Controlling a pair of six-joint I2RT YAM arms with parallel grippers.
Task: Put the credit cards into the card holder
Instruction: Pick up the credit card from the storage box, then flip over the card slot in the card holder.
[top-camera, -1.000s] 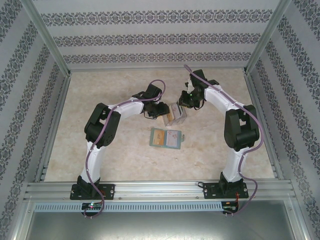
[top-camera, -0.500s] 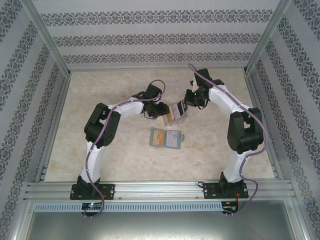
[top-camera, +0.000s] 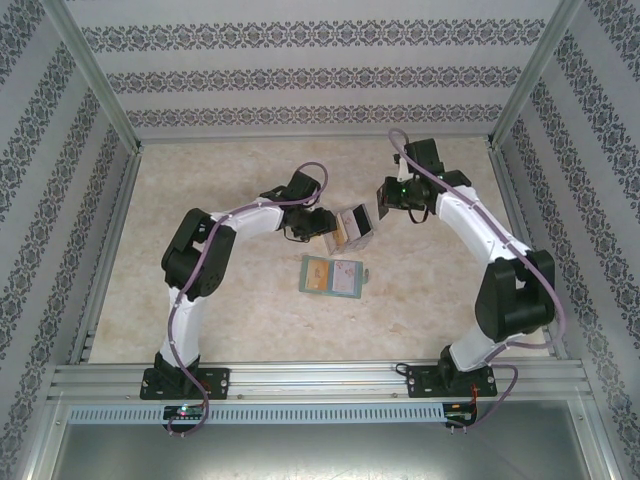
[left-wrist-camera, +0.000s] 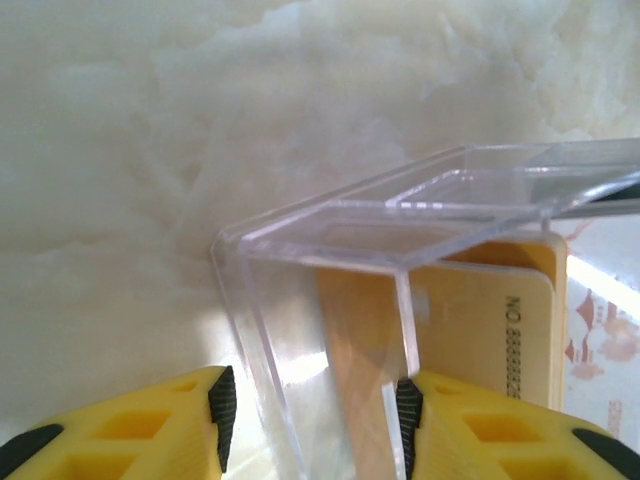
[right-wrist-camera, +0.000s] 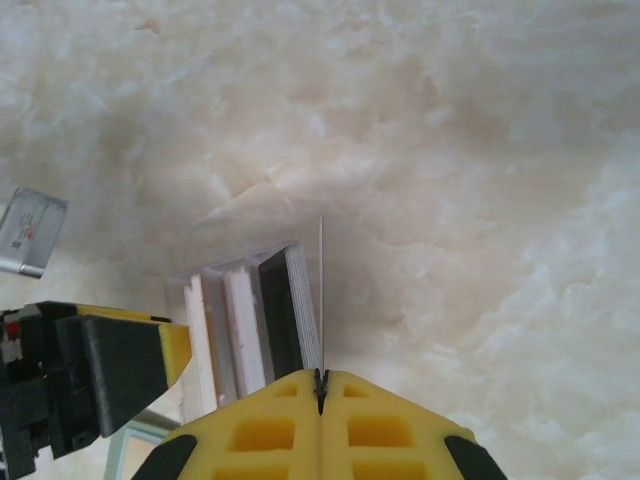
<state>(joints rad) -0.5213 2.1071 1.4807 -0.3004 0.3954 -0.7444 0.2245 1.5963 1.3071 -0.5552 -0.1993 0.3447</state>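
The card holder (top-camera: 363, 283) lies open and flat mid-table, an orange card in its left half. Behind it stands a clear plastic box (top-camera: 352, 225) with credit cards upright in it; an orange-yellow one (left-wrist-camera: 480, 330) shows through the wall (left-wrist-camera: 330, 230). My left gripper (top-camera: 322, 226) straddles the box's near end, open: the right pad (left-wrist-camera: 407, 420) touches the box's edge, the left pad (left-wrist-camera: 222, 415) stands off it. My right gripper (top-camera: 385, 200) hovers just right of the box, shut (right-wrist-camera: 321, 378) on one thin card (right-wrist-camera: 321, 290) seen edge-on beside the box (right-wrist-camera: 245, 330).
Patterned walls and metal rails (top-camera: 300, 378) fence the pale marble table. Bare tabletop lies to the left, right and front of the holder. My left finger (right-wrist-camera: 120, 370) sits close to the box on its far side from the right gripper.
The right gripper has pulled back to the right, away from the box, with the card pinched in it. The left jaws have widened a little around the box.
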